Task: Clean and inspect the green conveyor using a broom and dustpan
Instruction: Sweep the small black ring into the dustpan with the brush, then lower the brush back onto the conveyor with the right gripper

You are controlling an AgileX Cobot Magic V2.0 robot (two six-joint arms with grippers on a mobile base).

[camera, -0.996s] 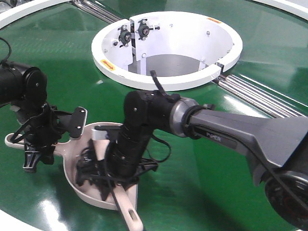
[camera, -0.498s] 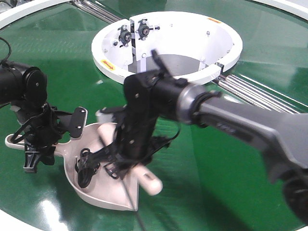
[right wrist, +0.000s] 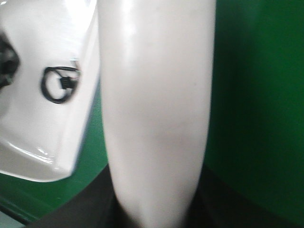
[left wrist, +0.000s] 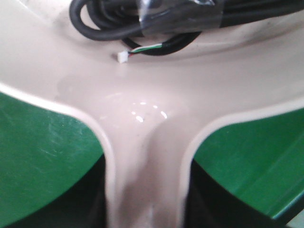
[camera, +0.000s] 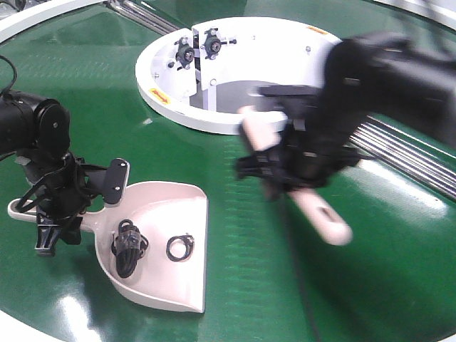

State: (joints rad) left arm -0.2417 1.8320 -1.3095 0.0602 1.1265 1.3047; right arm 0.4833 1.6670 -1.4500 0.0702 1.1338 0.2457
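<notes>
The dustpan (camera: 167, 267) lies on the green conveyor (camera: 242, 285) at the lower left. It holds a black cable bundle (camera: 128, 246) and a small black wire loop (camera: 179, 247). My left gripper (camera: 60, 214) is shut on the dustpan's handle (left wrist: 147, 190); the cable bundle shows at the top of the left wrist view (left wrist: 142, 21). My right gripper (camera: 288, 167), blurred, is shut on the broom (camera: 324, 214) and holds it above the belt, right of the dustpan. The broom's back fills the right wrist view (right wrist: 156, 109), with the dustpan (right wrist: 42, 118) to its left.
The large round white-walled opening (camera: 171, 100) sits behind both arms, with black fittings on its inner wall. Steel rollers (camera: 399, 153) run at the right behind my right arm. The white rim (camera: 43, 18) curves along the far left.
My right arm has lifted the broom out of the dustpan and swung it right and up. The cable bundle and wire loop are now uncovered in the pan. My left arm has not moved.
</notes>
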